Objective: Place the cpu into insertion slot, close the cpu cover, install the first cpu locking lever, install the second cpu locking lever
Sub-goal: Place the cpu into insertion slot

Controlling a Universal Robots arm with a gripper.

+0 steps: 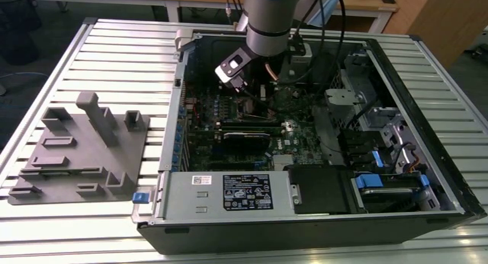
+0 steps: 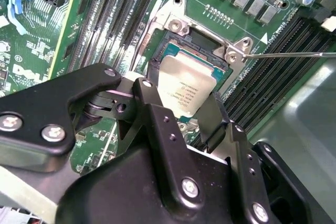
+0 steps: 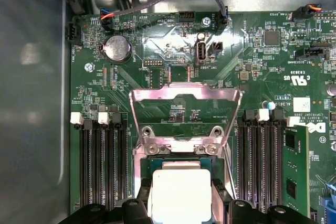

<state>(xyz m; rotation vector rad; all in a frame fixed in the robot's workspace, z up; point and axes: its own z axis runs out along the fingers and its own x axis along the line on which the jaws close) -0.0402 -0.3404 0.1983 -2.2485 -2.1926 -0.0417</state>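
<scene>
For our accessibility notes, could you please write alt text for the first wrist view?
The gripper holds the cpu between its two black fingers, over the insertion slot on a green circuit board. The cpu cover is swung open beyond the slot, and long black memory slots flank it on both sides.

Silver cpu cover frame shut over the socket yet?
No, the square silver cpu cover frame stands swung open, green circuit board showing through its window.
</scene>
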